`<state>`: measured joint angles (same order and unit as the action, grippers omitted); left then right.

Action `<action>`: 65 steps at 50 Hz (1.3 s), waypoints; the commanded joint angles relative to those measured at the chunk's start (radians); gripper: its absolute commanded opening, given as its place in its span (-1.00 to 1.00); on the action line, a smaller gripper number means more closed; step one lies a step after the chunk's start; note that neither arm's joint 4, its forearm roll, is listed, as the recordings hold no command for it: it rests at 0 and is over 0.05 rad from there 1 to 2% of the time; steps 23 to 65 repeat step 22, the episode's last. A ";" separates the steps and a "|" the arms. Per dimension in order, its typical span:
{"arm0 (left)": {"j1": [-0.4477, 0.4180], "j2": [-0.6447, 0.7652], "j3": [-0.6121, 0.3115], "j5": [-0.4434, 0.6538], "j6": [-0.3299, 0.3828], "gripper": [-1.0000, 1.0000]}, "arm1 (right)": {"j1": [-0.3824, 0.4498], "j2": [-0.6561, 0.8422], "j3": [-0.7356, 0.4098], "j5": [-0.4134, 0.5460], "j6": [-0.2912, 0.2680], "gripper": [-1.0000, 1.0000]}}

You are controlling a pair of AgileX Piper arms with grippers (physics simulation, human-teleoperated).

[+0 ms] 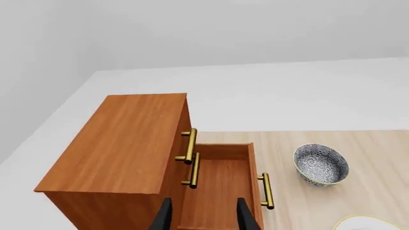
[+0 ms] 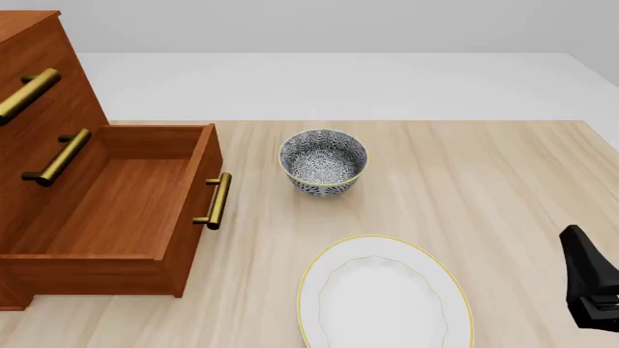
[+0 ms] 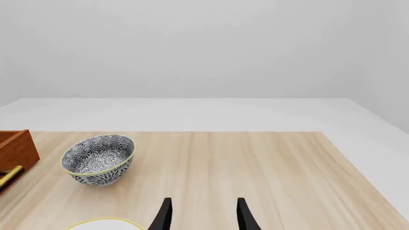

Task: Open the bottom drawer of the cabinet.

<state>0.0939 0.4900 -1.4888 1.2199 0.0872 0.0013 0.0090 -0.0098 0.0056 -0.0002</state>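
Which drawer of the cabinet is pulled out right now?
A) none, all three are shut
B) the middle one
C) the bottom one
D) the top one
C: in the front view the bottom drawer stands well out from the cabinet with its empty inside showing, while the two drawers above sit flush; neither arm's fingers hold its handle.
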 commanded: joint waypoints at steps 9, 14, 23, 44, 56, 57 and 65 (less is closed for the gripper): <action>-0.102 -0.006 -0.055 0.000 -0.046 1.00 | 0.000 0.000 0.000 0.000 0.000 1.00; -0.130 0.009 -0.087 0.000 -0.062 1.00 | 0.000 0.000 0.000 0.000 0.000 1.00; -0.151 0.013 -0.131 0.000 -0.068 1.00 | 0.000 0.000 0.000 0.000 0.000 1.00; -0.151 0.013 -0.131 0.000 -0.068 1.00 | 0.000 0.000 0.000 0.000 0.000 1.00; -0.151 0.013 -0.131 0.000 -0.068 1.00 | 0.000 0.000 0.000 0.000 0.000 1.00; -0.151 0.013 -0.131 0.000 -0.068 1.00 | 0.000 0.000 0.000 0.000 0.000 1.00; -0.151 0.013 -0.131 0.000 -0.068 1.00 | 0.000 0.000 0.000 0.000 0.000 1.00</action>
